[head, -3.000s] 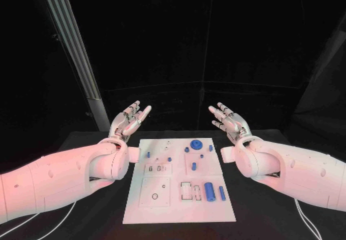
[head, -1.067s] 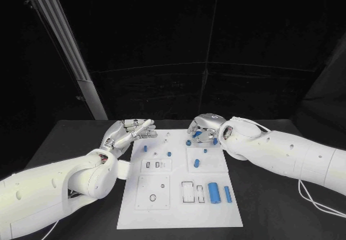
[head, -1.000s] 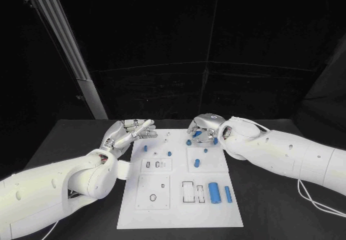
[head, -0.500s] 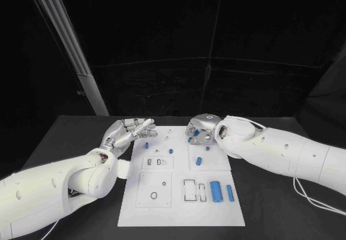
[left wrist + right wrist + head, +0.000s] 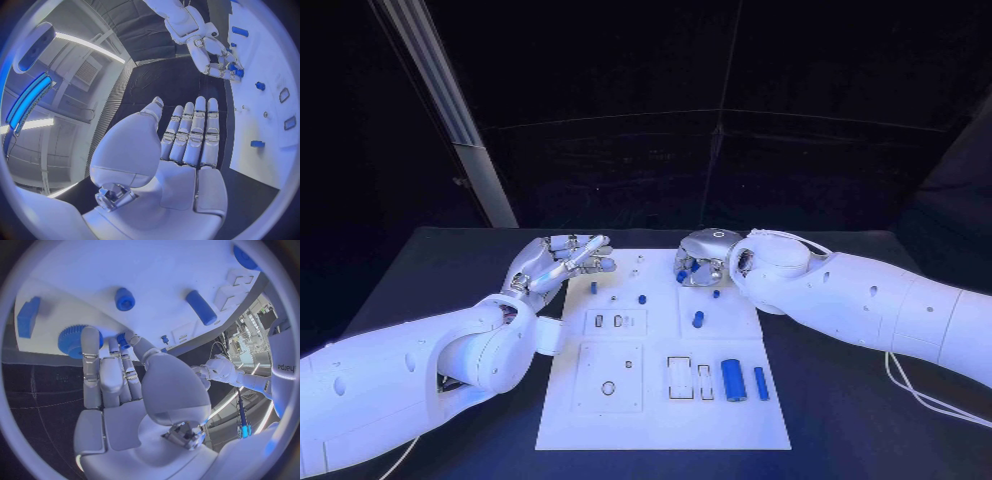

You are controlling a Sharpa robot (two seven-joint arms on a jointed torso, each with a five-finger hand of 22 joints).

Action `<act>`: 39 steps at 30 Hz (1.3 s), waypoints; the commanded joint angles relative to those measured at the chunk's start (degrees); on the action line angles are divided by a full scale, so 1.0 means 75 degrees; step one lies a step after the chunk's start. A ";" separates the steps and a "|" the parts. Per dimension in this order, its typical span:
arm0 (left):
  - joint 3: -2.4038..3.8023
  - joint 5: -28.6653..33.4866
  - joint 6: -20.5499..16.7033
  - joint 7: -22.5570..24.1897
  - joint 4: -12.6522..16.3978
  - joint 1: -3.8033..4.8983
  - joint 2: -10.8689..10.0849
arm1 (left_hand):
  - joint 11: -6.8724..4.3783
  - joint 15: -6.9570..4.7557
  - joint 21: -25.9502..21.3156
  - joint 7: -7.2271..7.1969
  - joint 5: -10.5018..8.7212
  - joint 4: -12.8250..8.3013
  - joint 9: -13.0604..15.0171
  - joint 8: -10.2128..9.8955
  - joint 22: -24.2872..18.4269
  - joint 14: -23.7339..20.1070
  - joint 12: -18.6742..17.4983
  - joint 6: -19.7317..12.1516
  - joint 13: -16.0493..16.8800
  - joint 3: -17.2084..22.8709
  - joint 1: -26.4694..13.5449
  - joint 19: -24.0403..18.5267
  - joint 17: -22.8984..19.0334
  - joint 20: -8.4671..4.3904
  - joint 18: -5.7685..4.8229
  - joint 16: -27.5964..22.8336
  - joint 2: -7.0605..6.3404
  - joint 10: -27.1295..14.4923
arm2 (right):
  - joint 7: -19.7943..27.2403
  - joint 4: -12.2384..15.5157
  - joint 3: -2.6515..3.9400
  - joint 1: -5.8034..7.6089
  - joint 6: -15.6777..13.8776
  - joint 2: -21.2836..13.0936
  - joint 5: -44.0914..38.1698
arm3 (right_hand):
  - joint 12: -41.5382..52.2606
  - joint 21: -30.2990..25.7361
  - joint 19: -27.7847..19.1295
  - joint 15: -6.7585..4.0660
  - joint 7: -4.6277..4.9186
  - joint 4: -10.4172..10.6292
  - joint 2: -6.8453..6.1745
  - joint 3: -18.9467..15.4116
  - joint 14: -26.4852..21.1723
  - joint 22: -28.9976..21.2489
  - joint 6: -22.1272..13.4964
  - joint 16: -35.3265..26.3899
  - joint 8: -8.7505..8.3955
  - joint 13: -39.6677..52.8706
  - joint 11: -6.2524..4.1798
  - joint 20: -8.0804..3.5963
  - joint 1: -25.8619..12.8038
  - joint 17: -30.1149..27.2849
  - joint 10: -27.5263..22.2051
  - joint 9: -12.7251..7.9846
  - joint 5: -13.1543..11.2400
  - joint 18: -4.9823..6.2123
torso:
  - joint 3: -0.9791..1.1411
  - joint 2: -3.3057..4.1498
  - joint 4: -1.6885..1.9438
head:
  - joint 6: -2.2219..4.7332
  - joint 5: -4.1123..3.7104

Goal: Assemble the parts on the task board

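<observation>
Upper centre of frame, right hand (image 5: pixel 702 258) bent over task board (image 5: pixel 661 420), fingers on a small blue part (image 5: pixel 122 340), probably to lift it; left hand (image 5: pixel 560 262) empty, fingers spread, waiting alongside.

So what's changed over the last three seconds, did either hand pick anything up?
The right hand swung down from raised and open to the far end of the task board, its fingers now at the blue gear; whether it grips it is unclear. The left hand lowered slightly, empty beside the board. The big blue cylinder hasn't moved.
</observation>
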 commanded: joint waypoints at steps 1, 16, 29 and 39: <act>0.0003 -0.0073 0.0052 0.0008 0.0002 0.0011 -0.0003 | 0.0040 0.0000 -0.0030 0.0060 0.0025 -0.0058 -0.0009 -0.0049 -0.0012 0.0060 -0.0034 0.0007 -0.0009 -0.0004 0.0056 0.0050 0.0010 0.0000 0.0104 -0.0028 0.0030 0.0005 | -0.0019 0.0009 -0.0006 0.0000 0.0023 -0.0008 -0.0063 | 0.0075 0.0106 0.0004 -0.0020 -0.0029 -0.0014 0.0154 0.0175 0.0211 0.0111 0.0153 0.0068 0.0071 0.0030 -0.0032 -0.0056 0.0049 0.0070 0.0120 0.0029 -0.0101 -0.0053 | 0.0004 0.0013 0.0008 | -0.0008 0.0011; 0.0003 -0.0073 0.0071 -0.0043 0.0003 0.0012 -0.0031 | 0.0049 0.0007 -0.0043 0.0069 0.0025 -0.0059 -0.0010 -0.0072 -0.0024 0.0058 -0.0062 -0.0003 -0.0010 -0.0005 0.0051 0.0052 0.0010 0.0004 0.0103 -0.0049 0.0049 -0.0006 | 0.0165 0.0273 0.0003 0.0004 -0.1403 -0.0068 0.0337 | 0.0185 0.0440 -0.0023 -0.0070 -0.0103 0.0172 0.0182 0.0557 0.0201 0.0447 0.0436 0.0241 0.0120 0.0125 -0.0116 -0.0109 -0.0080 0.0244 0.0304 0.0079 -0.0569 -0.0095 | -0.0008 0.0035 -0.0002 | 0.0064 0.0025; 0.0004 -0.0073 0.0139 -0.0105 0.0011 0.0015 -0.0013 | 0.0057 0.0014 -0.0058 0.0076 0.0025 -0.0066 -0.0010 -0.0097 -0.0038 0.0051 -0.0092 -0.0014 -0.0010 -0.0006 0.0051 0.0050 0.0011 0.0009 0.0101 -0.0072 0.0062 -0.0020 | -0.0095 -0.0435 0.0022 0.0145 -0.1724 0.0592 0.0594 | 0.0168 0.0474 -0.0053 -0.0065 -0.0109 0.0349 0.0074 0.0531 0.0192 0.0468 0.0407 0.0264 0.0077 0.0136 -0.0112 -0.0100 -0.0249 0.0258 0.0271 0.0075 -0.0653 -0.0094 | -0.0016 0.0074 0.0044 | 0.0153 0.0034; 0.0004 -0.0073 0.0160 -0.0131 0.0028 0.0031 0.0017 | 0.0057 0.0014 -0.0058 0.0076 0.0025 -0.0066 -0.0010 -0.0097 -0.0038 0.0051 -0.0092 -0.0014 -0.0010 -0.0006 0.0051 0.0050 0.0011 0.0009 0.0101 -0.0072 0.0062 -0.0020 | -0.0129 -0.1046 0.0023 0.0216 -0.1712 0.1149 0.0609 | 0.0163 0.0475 -0.0059 -0.0063 -0.0106 0.0375 0.0067 0.0535 0.0195 0.0465 0.0399 0.0281 0.0069 0.0137 -0.0110 -0.0099 -0.0265 0.0283 0.0263 0.0074 -0.0650 -0.0093 | -0.0030 0.0113 0.0052 | 0.0156 0.0058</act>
